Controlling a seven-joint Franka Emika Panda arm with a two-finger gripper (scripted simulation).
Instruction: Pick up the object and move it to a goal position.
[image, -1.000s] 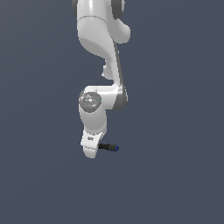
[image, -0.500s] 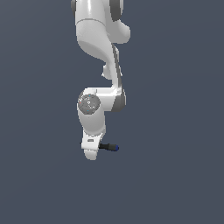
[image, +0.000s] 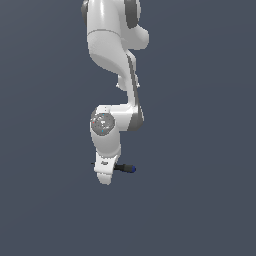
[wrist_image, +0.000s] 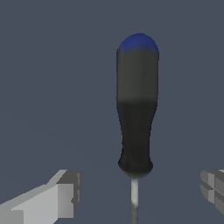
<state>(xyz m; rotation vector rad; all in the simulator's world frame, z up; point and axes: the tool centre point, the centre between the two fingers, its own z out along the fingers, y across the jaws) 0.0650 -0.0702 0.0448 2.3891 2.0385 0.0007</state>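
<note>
**Spread gripper low over the small screwdriver**

In the exterior view the white Panda arm (image: 112, 75) hangs down from twelve o'clock; its white two-fingered gripper (image: 105, 176) sits low over the flat grey-blue floor (image: 200, 200); at the gripper's three o'clock side lies the small screwdriver with black handle and blue cap (image: 125, 168), cap end pointing away. In the wrist view the grey fingers (wrist_image: 61, 194) stand spread wide, one on each side of the thin shaft, touching neither shaft nor handle; the screwdriver rests on the floor between them.
</note>
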